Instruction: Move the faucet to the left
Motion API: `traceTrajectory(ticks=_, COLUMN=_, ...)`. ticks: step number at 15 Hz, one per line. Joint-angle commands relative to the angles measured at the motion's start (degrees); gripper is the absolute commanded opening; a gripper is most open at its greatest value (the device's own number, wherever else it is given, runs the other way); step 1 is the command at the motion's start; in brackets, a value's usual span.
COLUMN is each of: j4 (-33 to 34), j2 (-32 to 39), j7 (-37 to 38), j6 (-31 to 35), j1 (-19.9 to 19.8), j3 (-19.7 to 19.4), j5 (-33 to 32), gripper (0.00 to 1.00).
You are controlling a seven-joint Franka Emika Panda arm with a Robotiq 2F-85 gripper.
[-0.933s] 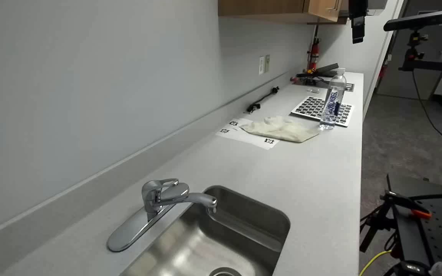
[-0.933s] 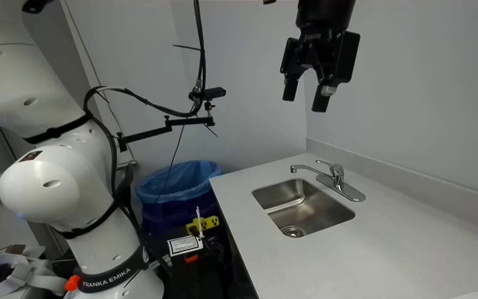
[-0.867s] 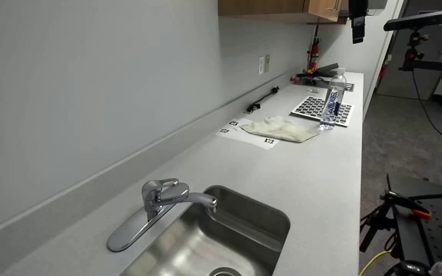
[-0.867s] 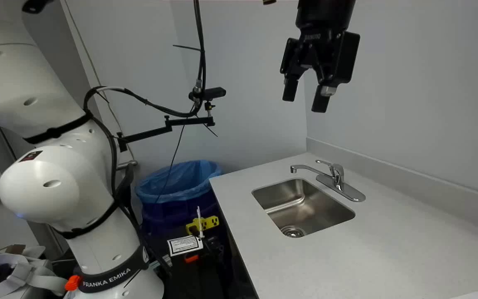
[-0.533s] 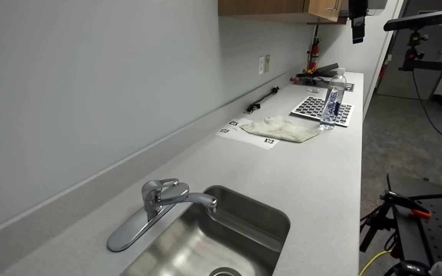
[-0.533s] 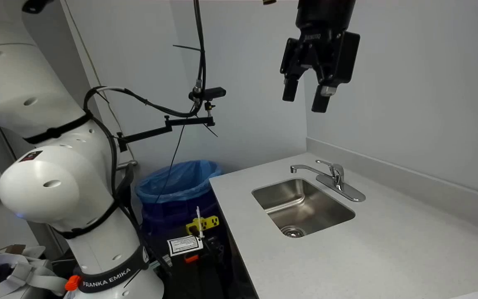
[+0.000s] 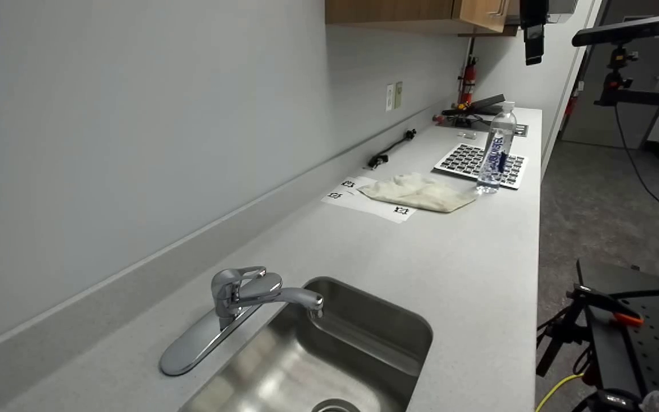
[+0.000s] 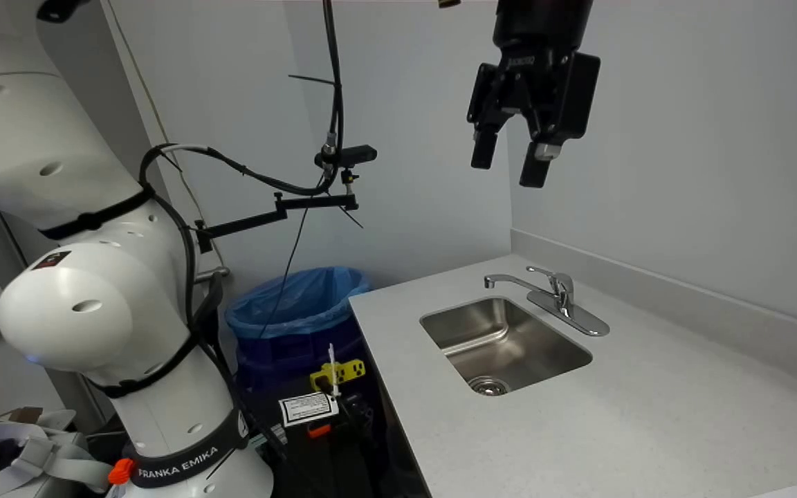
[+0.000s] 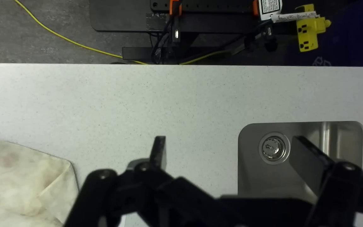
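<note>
The chrome faucet (image 7: 289,295) stands on its base plate behind the sink (image 7: 372,335) in an exterior view, its long spout reaching over the basin near the corner. The faucet (image 8: 563,290) and sink (image 8: 464,332) also show in an exterior view. My gripper (image 8: 508,174) is open and empty, high above the counter and well apart from the faucet. Part of the gripper (image 7: 534,48) shows at the top in an exterior view. In the wrist view the open gripper (image 9: 228,138) has its fingers wide apart over the counter and sink (image 9: 247,176); the faucet is not visible there.
The counter (image 7: 467,286) carries a pale cloth (image 7: 418,193), a marker sheet (image 7: 364,205), a water bottle (image 7: 495,151) and a keyboard-like panel (image 7: 467,160). A wall runs behind the faucet. A blue-lined bin (image 8: 298,308) stands beyond the counter's end. A cabinet (image 7: 386,11) hangs above.
</note>
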Motion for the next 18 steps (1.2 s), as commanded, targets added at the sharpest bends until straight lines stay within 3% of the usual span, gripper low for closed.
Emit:
traceTrajectory(ticks=1, j4=0.2, j2=0.1, j7=-0.2, j6=-0.2, j1=-1.3, j3=1.2, j5=0.2, gripper=1.0)
traceTrajectory(ticks=11, j4=-0.3, j2=0.2, j7=-0.2, j6=0.9, j1=-1.3, j3=1.5, j5=0.0, gripper=1.0)
traceTrajectory(ticks=18, j4=-6.1, j2=-0.7, j7=-0.3, j6=12.0, j1=-0.3, j3=4.3, j5=-2.8, gripper=1.0)
